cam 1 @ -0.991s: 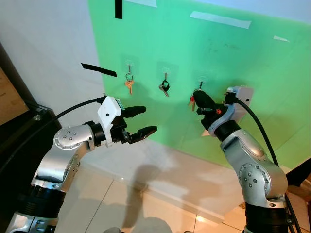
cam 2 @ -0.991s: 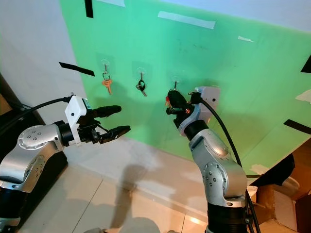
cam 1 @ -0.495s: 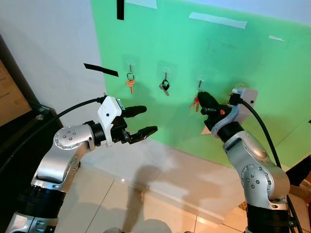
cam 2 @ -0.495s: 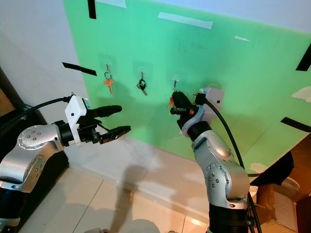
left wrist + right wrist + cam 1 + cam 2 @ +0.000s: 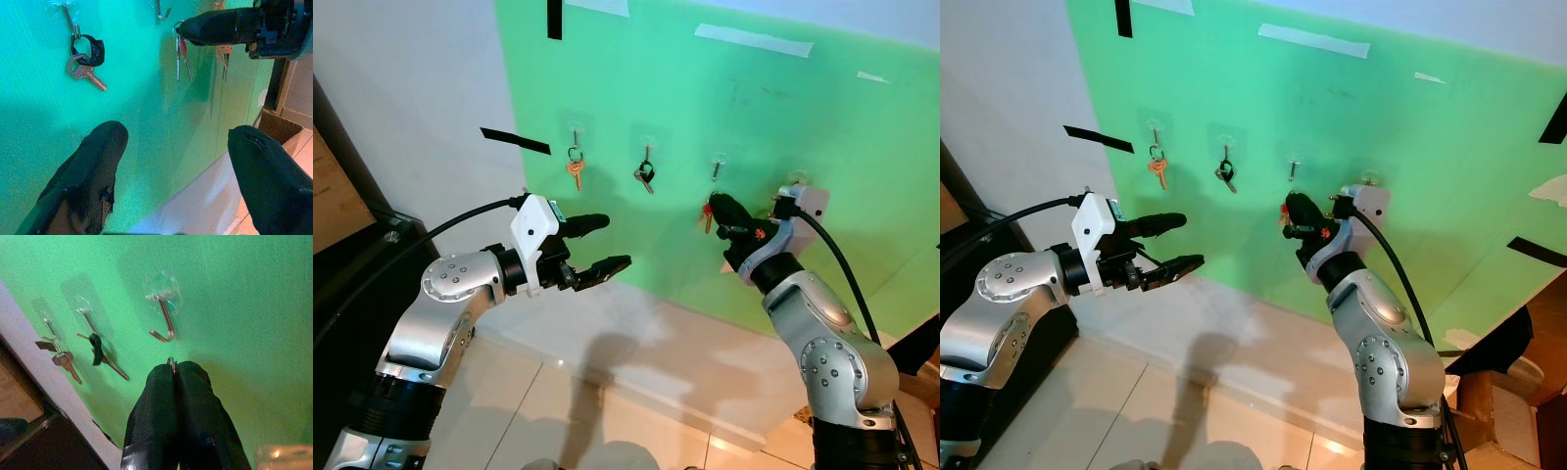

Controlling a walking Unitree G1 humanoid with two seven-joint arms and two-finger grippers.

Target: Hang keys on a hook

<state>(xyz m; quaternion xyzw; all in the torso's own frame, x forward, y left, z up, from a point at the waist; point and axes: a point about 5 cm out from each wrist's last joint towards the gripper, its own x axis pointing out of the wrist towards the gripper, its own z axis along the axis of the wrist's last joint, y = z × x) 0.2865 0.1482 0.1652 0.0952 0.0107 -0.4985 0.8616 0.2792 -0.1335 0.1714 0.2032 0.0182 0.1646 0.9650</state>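
A green board (image 5: 822, 147) leans against a white wall (image 5: 401, 88), with strips of black tape (image 5: 514, 141) on both. Below lies a pale tiled floor (image 5: 636, 392).

The left arm (image 5: 450, 304) reaches forward; its left gripper (image 5: 595, 245) hovers in front of the board, below the two left hooks, fingers spread wide and empty.

The right arm (image 5: 822, 333) is raised toward the board. The right gripper (image 5: 717, 208) pinches the ring of the keys (image 5: 182, 54) between closed fingertips; a red and a silver key dangle beneath it. The ring sits just below and near the bare hook (image 5: 164, 320), not on it.

Three other hooks are occupied: the left one carries an orange key (image 5: 574, 171), the middle one a black-tagged key (image 5: 644, 176).
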